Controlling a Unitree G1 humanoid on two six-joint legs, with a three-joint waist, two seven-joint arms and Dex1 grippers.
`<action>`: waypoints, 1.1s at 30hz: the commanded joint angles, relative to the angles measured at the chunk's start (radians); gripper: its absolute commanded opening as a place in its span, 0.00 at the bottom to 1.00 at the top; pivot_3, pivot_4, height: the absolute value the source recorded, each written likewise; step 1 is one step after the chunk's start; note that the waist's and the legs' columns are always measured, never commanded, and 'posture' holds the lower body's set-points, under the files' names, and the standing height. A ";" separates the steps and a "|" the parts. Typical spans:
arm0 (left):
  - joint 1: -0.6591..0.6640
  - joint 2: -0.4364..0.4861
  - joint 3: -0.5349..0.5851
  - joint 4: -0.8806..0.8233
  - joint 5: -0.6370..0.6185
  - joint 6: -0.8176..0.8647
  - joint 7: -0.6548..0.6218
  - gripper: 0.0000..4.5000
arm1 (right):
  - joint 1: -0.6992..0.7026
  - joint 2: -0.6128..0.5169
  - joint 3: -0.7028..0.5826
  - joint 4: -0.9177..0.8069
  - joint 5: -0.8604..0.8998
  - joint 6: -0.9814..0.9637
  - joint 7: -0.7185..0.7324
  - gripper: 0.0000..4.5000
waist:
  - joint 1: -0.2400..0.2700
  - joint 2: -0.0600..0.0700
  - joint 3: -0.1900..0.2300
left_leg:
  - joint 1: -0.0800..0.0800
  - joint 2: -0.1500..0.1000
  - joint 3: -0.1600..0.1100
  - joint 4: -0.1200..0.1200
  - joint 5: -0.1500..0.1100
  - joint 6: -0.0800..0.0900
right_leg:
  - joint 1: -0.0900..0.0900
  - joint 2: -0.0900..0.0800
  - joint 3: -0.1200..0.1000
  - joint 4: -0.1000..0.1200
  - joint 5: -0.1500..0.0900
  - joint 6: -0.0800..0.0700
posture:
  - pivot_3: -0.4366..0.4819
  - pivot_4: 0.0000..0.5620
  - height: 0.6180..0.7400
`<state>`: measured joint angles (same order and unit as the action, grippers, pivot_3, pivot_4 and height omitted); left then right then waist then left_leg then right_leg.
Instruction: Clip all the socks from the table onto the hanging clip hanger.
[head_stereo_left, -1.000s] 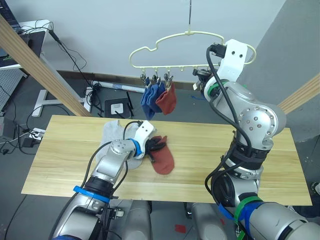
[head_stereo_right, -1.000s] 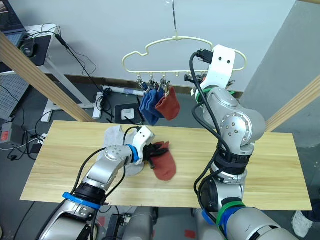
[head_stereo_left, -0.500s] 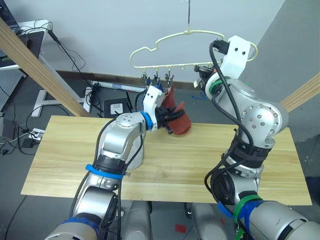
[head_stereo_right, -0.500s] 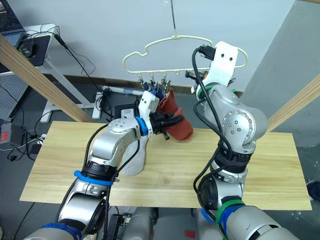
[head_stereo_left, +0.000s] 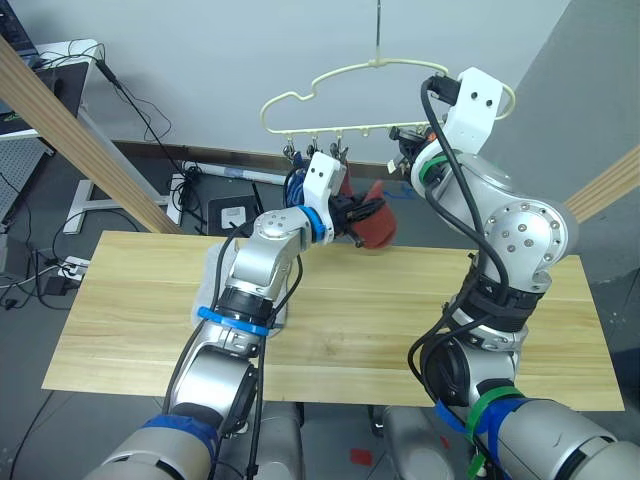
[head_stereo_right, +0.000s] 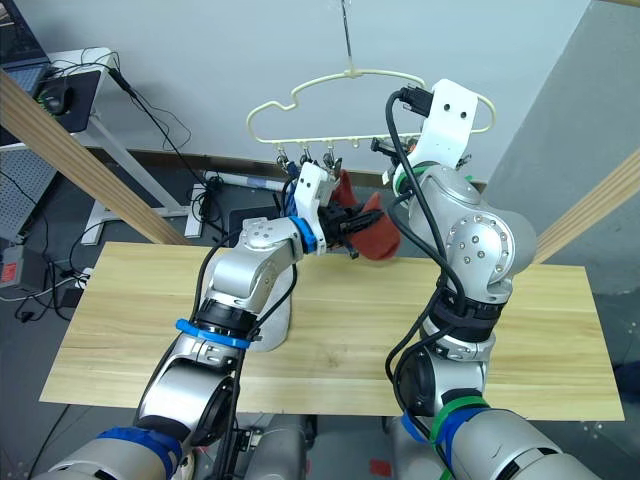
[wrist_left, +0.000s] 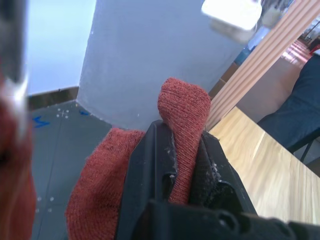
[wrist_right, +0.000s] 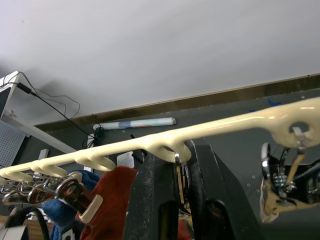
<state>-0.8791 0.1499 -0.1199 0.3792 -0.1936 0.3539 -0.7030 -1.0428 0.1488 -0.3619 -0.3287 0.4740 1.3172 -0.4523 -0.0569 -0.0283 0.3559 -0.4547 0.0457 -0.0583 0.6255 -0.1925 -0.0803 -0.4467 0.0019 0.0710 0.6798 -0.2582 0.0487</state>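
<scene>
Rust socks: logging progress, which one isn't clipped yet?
The rust sock pinched in the left tool, held up near the clip hanger.

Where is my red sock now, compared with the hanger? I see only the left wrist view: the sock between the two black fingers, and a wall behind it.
Observer: The left gripper holds the rust red sock up above the table, just below the clip row of the clip hanger.
Operator: Is some clip free for it?
Observer: The right gripper is at a bare metal clip, to the right of the clip where the other rust red sock hangs.
Operator: Does any sock remain on the table?
Observer: Yes, a light grey sock lies there, partly hidden behind the left arm.
</scene>
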 joint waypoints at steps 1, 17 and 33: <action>-0.040 -0.016 0.006 0.014 0.004 -0.047 0.004 0.14 | -0.045 0.101 -0.003 -0.028 0.025 -0.009 -0.005 0.00 | -0.001 0.000 0.000 | 0.000 0.000 0.000 0.000 0.000 0.000 | 0.000 0.000 0.000 0.000 0.000 0.000 | 0.40 0.65 1.00; -0.096 -0.043 0.034 0.040 -0.023 -0.053 0.006 0.14 | -0.040 0.096 0.004 -0.023 0.039 -0.020 -0.016 0.00 | -0.001 0.000 0.000 | 0.000 0.000 0.000 0.000 0.000 0.000 | 0.000 0.000 0.000 0.000 0.000 0.000 | 0.40 0.64 1.00; -0.100 -0.061 0.042 0.004 -0.044 -0.013 0.007 0.14 | -0.037 0.093 0.005 -0.022 0.042 -0.018 -0.011 0.47 | -0.001 0.000 0.000 | 0.000 0.000 0.000 0.000 0.000 0.000 | 0.000 0.000 0.000 0.000 0.000 0.000 | 0.41 0.63 1.00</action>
<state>-0.9592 0.1013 -0.0787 0.4360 -0.2231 0.3436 -0.6901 -1.0462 0.1490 -0.3617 -0.3275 0.4943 1.3152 -0.4627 -0.0581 -0.0283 0.3559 -0.4548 0.0458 -0.0583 0.6255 -0.1925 -0.0803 -0.4469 0.0021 0.0709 0.6800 -0.2581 0.0487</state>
